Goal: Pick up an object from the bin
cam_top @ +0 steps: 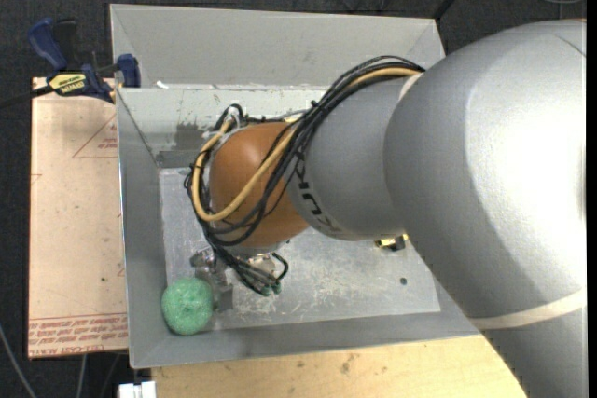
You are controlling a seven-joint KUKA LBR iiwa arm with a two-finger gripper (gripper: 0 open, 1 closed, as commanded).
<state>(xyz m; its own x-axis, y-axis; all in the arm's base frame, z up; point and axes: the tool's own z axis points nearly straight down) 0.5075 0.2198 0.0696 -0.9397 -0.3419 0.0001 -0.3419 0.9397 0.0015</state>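
A green fuzzy ball [187, 307] lies in the bin's near left corner. My gripper [216, 280] is low over the bin floor just to the right of the ball, its metal tip close against the ball's upper right side. The orange cover above hides most of it. A small yellow thing [392, 243] peeks out from under the arm near the bin's right side; its shape is mostly hidden.
The big arm with its orange cover and cables covers the middle and right of the bin. Bare scuffed floor shows along the near edge, right of the ball. The left wall stands close to the ball.
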